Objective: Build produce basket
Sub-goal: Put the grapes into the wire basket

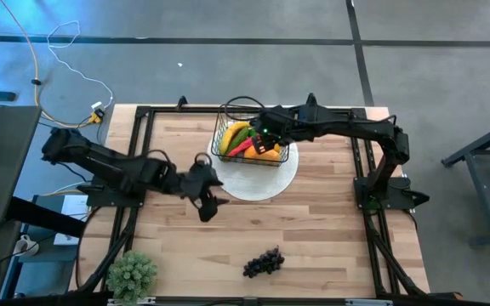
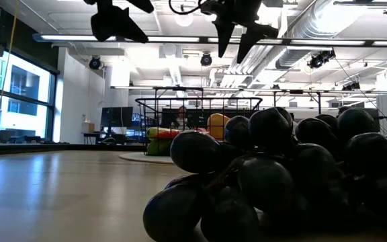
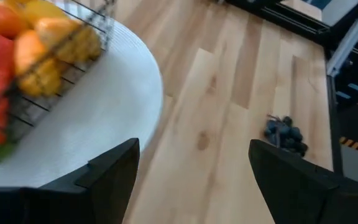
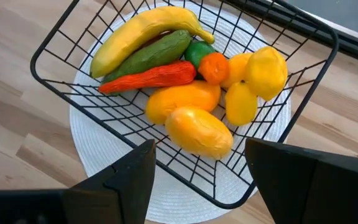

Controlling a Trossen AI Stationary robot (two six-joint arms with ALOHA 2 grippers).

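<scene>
Black basket (image 4: pixel 185 99) on plate (image 4: pixel 104 155); right hand (image 4: pixel 197 180) released above | left hand (image 3: pixel 191 180) released; grapes (image 1: pixel 263 263) apart

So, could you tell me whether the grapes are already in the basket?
No, the grapes lie on the bare table near its front edge, well apart from the basket on the plate.

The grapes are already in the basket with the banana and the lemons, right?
No. The grapes lie alone on the table, far from the basket. The high view shows it. The banana and lemons are in the basket, though.
</scene>
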